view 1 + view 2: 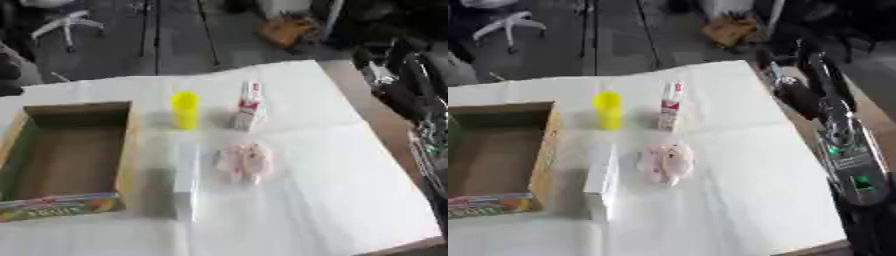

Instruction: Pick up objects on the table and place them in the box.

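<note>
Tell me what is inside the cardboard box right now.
The cardboard box shows only its bare brown floor; nothing lies in it. The strip of floor behind its near printed wall is hidden.

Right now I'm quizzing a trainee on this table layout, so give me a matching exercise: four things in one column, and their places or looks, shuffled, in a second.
Things:
1. yellow cup
2. cardboard box
3. pink crumpled thing
4. long white pack

Descriptions:
A. stands on its long edge, a gap away from the box's right wall
B. open and empty, at the table's left
C. stands upright behind the long pack
D. lies in front of the red and white upright tube

Pairs: 1-C, 2-B, 3-D, 4-A
</note>
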Robot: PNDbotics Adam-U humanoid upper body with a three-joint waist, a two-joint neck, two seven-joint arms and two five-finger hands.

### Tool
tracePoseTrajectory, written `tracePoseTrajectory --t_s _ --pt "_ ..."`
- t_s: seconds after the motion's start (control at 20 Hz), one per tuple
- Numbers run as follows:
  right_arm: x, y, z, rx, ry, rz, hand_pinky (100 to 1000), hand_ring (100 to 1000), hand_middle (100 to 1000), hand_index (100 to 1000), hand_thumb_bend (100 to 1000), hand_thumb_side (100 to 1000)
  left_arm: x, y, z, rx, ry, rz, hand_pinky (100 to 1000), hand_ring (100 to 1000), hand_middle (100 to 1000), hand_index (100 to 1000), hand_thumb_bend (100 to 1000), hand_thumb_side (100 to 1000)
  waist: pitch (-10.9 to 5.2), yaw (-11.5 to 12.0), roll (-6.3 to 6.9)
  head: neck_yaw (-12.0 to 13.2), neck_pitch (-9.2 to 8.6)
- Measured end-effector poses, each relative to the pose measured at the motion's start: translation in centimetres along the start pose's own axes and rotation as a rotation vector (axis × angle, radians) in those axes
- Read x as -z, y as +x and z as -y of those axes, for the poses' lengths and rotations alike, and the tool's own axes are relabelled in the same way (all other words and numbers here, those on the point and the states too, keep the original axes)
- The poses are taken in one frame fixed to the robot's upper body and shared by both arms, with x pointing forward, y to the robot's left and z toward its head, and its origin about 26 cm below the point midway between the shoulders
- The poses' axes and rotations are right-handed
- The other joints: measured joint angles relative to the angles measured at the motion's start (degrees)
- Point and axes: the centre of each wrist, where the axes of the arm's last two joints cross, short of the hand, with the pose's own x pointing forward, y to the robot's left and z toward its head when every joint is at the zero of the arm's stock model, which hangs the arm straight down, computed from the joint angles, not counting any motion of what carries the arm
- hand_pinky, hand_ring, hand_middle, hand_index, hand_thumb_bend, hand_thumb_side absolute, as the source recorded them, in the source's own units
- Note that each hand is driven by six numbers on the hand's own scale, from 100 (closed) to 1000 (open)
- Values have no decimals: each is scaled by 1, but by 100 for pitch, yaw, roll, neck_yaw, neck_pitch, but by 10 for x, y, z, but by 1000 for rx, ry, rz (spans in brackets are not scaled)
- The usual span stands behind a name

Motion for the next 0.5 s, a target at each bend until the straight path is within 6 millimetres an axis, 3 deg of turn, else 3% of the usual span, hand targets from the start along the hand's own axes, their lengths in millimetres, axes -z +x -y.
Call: tracePoseTrajectory --t_s 0.5 --pt "0 0 0 0 0 0 749 780 935 893 413 675 0 0 0 0 0 0 660 718 630 770 545 906 0 6 0 0 0"
